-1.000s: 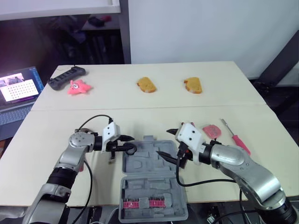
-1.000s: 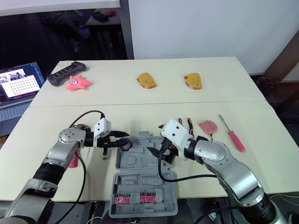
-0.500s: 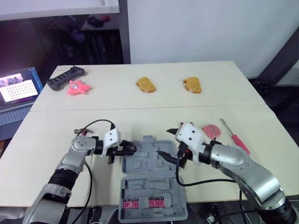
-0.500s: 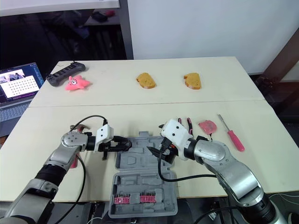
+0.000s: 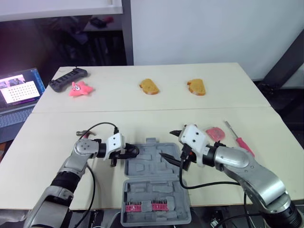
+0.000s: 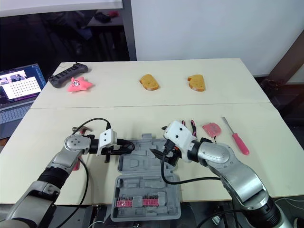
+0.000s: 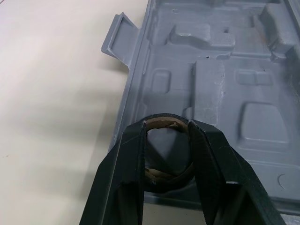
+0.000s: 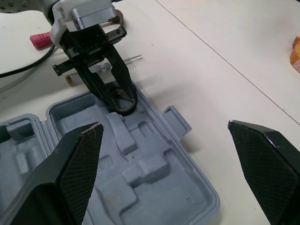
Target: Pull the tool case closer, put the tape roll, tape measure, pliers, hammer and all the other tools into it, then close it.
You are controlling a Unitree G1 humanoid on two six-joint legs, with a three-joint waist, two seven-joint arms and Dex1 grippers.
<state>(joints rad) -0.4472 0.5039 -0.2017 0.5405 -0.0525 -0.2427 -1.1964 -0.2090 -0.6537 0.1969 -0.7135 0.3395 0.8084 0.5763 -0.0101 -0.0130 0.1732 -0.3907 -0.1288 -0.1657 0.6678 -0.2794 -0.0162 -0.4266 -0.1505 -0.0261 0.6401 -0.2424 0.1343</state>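
Left tool (image 5: 131, 152) has its two fingers pinched onto the tape roll (image 7: 165, 125), a black ring with a brown core held roughly flat, so the gap between them is just the roll's width. It's reaching in from 9 o'clock, and the roll sits right at the left rim of the open tool case (image 5: 152, 173). I can't tell if it's touching the plastic or just hanging over it. The empty molded pockets are at 3 o'clock from the fingertips, so I'd guess the drop only needs a nudge that way, and the left arm is clearly the one to do it. The case lies with its long axis running 12 to 6 on the counter (image 5: 142, 114), and the half with the pink bits is at the 6 o'clock end by the counter edge. Right tool (image 5: 168, 145) hovers over the case's right side, spread wide with nothing in it. Further toward 3 o'clock are the pliers (image 6: 192, 124), the pink tape measure (image 5: 215, 133) and a red-handled screwdriver (image 5: 240, 139), none of them in the case yet and all nearer the right arm.
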